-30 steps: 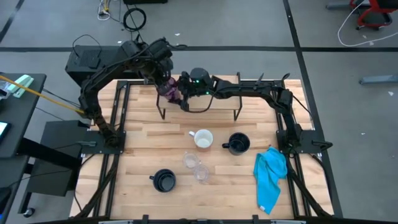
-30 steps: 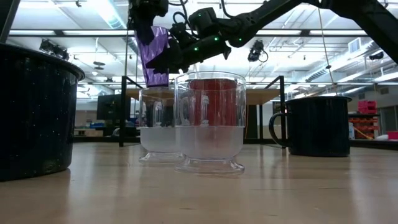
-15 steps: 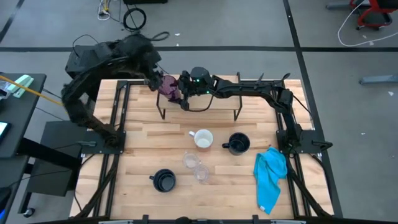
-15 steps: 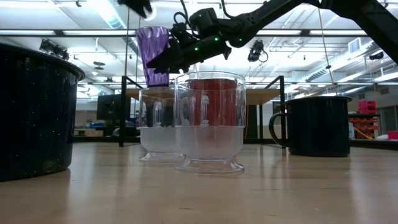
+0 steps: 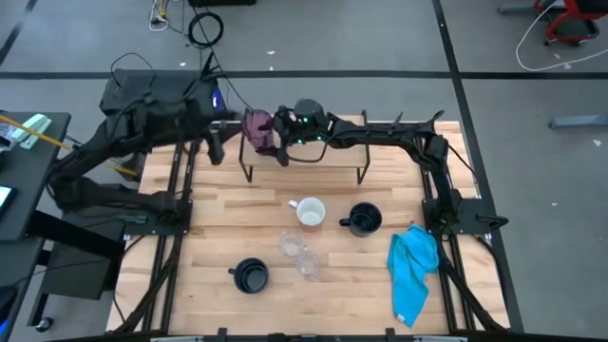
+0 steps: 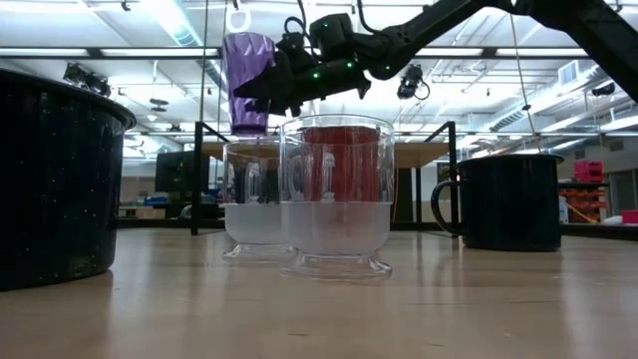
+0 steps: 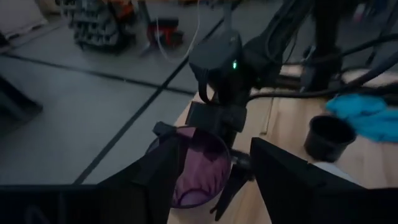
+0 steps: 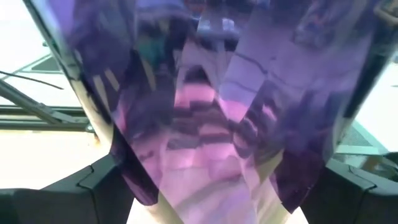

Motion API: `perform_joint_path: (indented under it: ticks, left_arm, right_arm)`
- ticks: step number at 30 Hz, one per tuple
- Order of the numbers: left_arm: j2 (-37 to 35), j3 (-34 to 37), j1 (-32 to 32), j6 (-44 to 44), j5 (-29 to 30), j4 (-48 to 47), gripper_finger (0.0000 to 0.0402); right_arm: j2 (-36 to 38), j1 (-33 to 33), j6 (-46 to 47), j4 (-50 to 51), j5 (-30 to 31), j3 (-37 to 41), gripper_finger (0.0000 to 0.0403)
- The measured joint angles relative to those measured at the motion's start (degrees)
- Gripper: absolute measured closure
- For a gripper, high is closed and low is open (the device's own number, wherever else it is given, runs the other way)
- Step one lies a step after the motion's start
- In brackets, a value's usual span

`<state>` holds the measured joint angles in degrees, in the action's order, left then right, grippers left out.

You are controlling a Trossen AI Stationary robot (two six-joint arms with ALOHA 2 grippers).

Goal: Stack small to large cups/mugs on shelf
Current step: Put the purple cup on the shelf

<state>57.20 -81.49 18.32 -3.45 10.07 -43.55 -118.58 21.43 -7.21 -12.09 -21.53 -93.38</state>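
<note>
The translucent purple tumbler [image 5: 256,127] stands upright in the air over the left end of the shelf [image 6: 424,149], mouth up; it also shows in the low view [image 6: 247,82]. My right gripper [image 5: 277,135] is shut on it, reaching in from the table's right. My left gripper [image 5: 216,149] is open and empty, to the left of the tumbler beyond the shelf's left end. In the left wrist view the tumbler [image 7: 200,163] shows farther off between my left fingers, untouched by them. My right gripper holds the tumbler's whole body [image 6: 265,84] between its two fingers, about mid-height. The fingers [image 8: 94,182] come in level from the table's right and stand on opposite sides of the tumbler. The tumbler is upright, lifted a little above the shelf's plank.
Nearer on the table stand a white mug [image 5: 311,212], a black mug [image 5: 364,219], a second black mug [image 5: 250,275] and two clear cups [image 5: 292,245] [image 5: 308,263]. A blue cloth [image 5: 413,271] lies at the right. The shelf's black legs [image 5: 249,173] stand at the far middle.
My left gripper has left the tumbler's top and drawn away, up and then toward the table's left edge. The tumbler stays upright in my right gripper and has risen slightly.
</note>
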Motion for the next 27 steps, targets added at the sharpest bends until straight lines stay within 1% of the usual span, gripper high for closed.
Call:
perform_joint_path:
  ticks: [7,13,18,23,27]
  left_arm:
    - [-10.6,14.0,-3.6,2.8,0.0,10.3,0.0196]
    - [-17.4,24.4,-6.3,2.8,0.0,21.1,0.0196]
    - [-21.0,30.4,-7.7,2.7,0.0,26.7,0.0199]
    - [-23.4,35.0,-9.0,3.1,0.0,30.1,0.0206]
    - [-24.9,37.6,-10.2,5.2,0.0,31.2,0.0211]
  right_arm:
    - [0.1,-0.6,4.5,-9.9,-0.1,3.8,0.0041]
    - [-0.1,-0.7,5.1,-10.7,1.9,5.0,0.004]
    - [0.0,-1.5,4.3,-10.6,2.8,5.0,0.004]
    - [-0.9,-2.2,4.2,-11.8,4.1,4.9,0.004]
    - [-2.0,-2.9,4.5,-13.0,5.3,4.9,0.004]
